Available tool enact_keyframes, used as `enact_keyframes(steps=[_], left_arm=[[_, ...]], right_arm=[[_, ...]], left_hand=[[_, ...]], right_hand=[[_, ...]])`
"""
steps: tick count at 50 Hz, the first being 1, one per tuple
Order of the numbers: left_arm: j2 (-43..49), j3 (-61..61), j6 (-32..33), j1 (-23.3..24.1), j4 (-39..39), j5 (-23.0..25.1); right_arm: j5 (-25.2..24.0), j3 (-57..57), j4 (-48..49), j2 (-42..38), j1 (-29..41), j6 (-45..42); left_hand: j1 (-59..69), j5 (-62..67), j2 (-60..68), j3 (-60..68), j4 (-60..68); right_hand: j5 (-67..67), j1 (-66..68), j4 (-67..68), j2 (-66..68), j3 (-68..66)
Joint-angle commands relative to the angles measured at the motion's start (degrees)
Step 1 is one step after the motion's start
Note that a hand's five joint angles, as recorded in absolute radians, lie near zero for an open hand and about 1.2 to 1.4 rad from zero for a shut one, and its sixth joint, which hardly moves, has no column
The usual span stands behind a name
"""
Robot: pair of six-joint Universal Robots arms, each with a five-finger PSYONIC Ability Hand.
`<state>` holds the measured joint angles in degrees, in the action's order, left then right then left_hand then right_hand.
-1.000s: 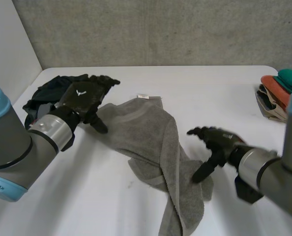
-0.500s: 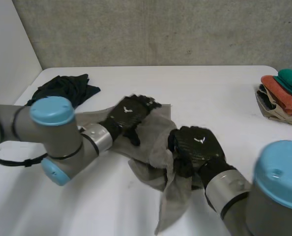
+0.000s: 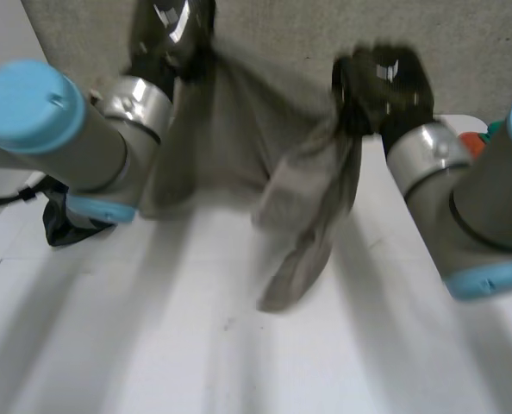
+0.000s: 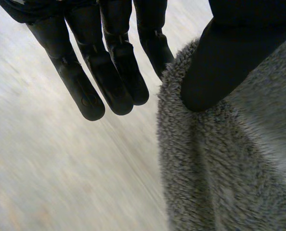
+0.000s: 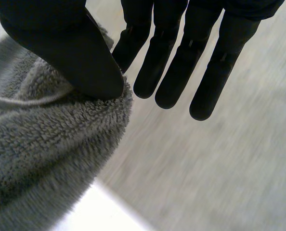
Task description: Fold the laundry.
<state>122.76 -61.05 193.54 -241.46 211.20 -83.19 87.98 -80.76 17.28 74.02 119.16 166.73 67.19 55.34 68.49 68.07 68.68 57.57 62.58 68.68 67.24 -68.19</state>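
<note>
A grey towel (image 3: 230,129) hangs in the air above the white table (image 3: 196,345), stretched between my two raised hands. My left hand (image 3: 171,26) holds its upper edge on the left side; in the left wrist view the thumb (image 4: 220,62) pinches the fluffy towel (image 4: 220,168) against the straight fingers (image 4: 109,72). My right hand (image 3: 381,82) grips the other end, from which a bunched part droops down to the table. In the right wrist view the thumb (image 5: 71,53) presses the towel (image 5: 37,159) against a finger.
A dark garment pile (image 3: 62,220) lies on the table at the far left, behind my left arm. A folded stack with orange and green cloth (image 3: 476,138) peeks out behind my right arm. A concrete wall stands behind the table.
The towel lay crumpled on the table with both hands open on it. Both hands have since pinched it and lifted it high off the table.
</note>
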Motion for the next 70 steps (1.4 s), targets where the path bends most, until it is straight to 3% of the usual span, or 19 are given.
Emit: enact_keyframes(steps=[1,8,13,18,24,26,27,29,31,33,36,41,45,51,55,60,70], left_arm=[[-7.79,-2.23,-1.68,0.46,1.76,-0.57],[-14.47,-14.43,4.21,0.99,-0.61,-6.36],[-17.99,-29.18,0.36,4.93,-4.39,-6.64],[-15.63,-37.73,-1.15,10.21,-4.83,-7.25],[-12.81,-41.87,-2.20,13.64,-9.30,-12.16],[-12.72,-41.79,-2.64,13.82,-11.15,-12.61],[-13.07,-41.53,-3.16,13.82,-13.16,-12.87],[-13.77,-41.17,-3.78,13.56,-15.37,-12.70],[-15.44,-40.47,-4.13,12.69,-18.61,-12.26],[-16.76,-39.86,-4.14,11.81,-20.38,-11.82],[-19.75,-38.71,-4.40,8.65,-21.88,-10.33],[-23.18,-37.92,-4.58,2.94,-22.15,-6.20],[-24.15,-37.57,-4.31,-1.81,-22.58,0.56],[-20.30,-35.56,-2.56,-7.62,-25.04,14.52],[-15.64,-32.05,1.03,-8.76,-27.85,18.40],[-8.95,-25.45,5.00,-9.47,-31.37,19.91],[4.40,-11.92,12.37,-7.62,-37.61,19.48]], right_arm=[[-2.46,9.75,15.13,-3.44,2.84,-2.20],[-4.75,8.52,16.38,-6.51,0.99,-2.29],[-9.92,4.84,10.68,-10.11,-1.82,-2.64],[-13.97,2.28,4.88,-14.68,-3.32,-4.66],[-13.54,0.78,-4.78,-19.17,-4.98,-13.86],[-13.28,0.43,-6.81,-19.17,-5.51,-15.73],[-13.10,0.34,-7.61,-19.09,-5.69,-16.35],[-12.49,-0.01,-9.02,-18.47,-6.13,-16.53],[-11.61,-0.53,-9.55,-17.08,-6.48,-15.05],[-10.82,-1.15,-9.64,-15.49,-6.74,-13.46],[-9.94,-2.64,-9.46,-10.92,-7.71,-8.46],[-10.37,-5.89,-9.63,-3.28,-10.26,0.60],[-10.99,-8.27,-10.16,0.77,-12.46,5.26],[-12.39,-11.25,-14.29,2.27,-16.06,-1.31],[-15.29,-12.83,-16.05,-0.44,-17.90,-11.40],[-17.93,-12.93,-16.67,-4.84,-19.93,-18.54],[-18.90,-13.10,-9.38,-12.58,-21.34,-16.97]], left_hand=[[12.81,14.66,11.51,11.93,11.32],[12.81,14.66,11.51,11.93,11.32],[12.81,14.66,11.51,11.93,11.32],[12.81,14.66,11.51,11.93,11.32],[12.00,13.85,10.70,11.11,10.50],[-0.40,1.45,-1.70,-1.28,-1.89],[-18.11,-16.26,-19.41,-18.99,-19.61],[-32.86,-31.01,-34.16,-33.74,-34.36],[-39.62,-37.77,-40.92,-40.50,-41.11],[-44.67,-42.82,-45.97,-45.55,-46.16],[-57.12,-55.27,-58.42,-58.00,-58.62],[-57.19,-55.34,-58.49,-58.07,-58.68],[-53.29,-51.44,-54.59,-54.17,-54.79],[-46.22,-44.37,-47.52,-47.10,-47.72],[-42.53,-40.68,-43.83,-43.41,-44.02],[-42.01,-40.16,-43.31,-42.89,-43.50],[-39.48,-37.64,-40.78,-40.37,-40.98]], right_hand=[[12.43,17.42,11.32,12.76,-11.81],[12.43,17.42,11.32,12.76,-11.81],[12.43,17.42,11.32,12.76,-11.81],[12.43,17.42,11.32,12.76,-11.81],[12.43,17.42,11.32,12.76,-11.81],[11.41,16.40,10.30,11.74,-10.79],[4.57,9.56,3.46,4.90,-3.95],[-17.96,-12.97,-19.07,-17.63,18.58],[-40.60,-35.61,-41.71,-40.27,41.22],[-49.80,-44.81,-50.91,-49.46,50.42],[-57.57,-52.58,-58.68,-57.24,58.19],[-57.57,-52.58,-58.68,-57.24,58.19],[-57.57,-52.58,-58.68,-57.24,58.19],[-53.54,-48.55,-54.65,-53.21,54.16],[-46.81,-41.83,-47.92,-46.48,47.43],[-40.58,-35.60,-41.69,-40.25,41.20],[-39.07,-34.08,-40.18,-38.73,39.69]])
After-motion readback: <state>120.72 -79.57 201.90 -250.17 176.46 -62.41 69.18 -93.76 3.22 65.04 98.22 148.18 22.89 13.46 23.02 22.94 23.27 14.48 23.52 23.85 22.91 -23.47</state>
